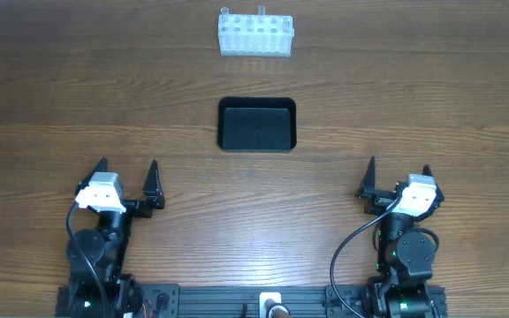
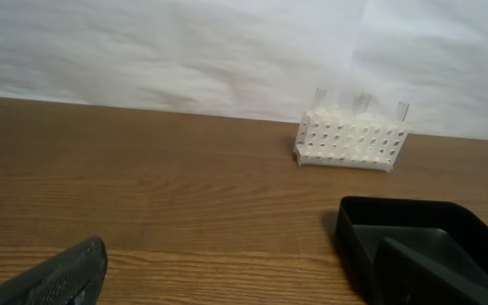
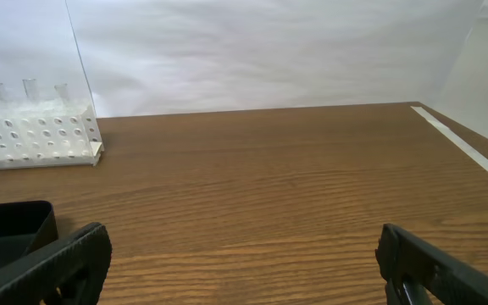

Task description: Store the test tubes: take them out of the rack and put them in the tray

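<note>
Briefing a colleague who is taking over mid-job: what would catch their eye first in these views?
The white rack stands at the far middle of the table, with clear test tubes upright in it. Just nearer the arms lies the black tray, with no tubes in it yet. The left gripper and right gripper sit by their bases, fingers open, holding nothing.
</note>
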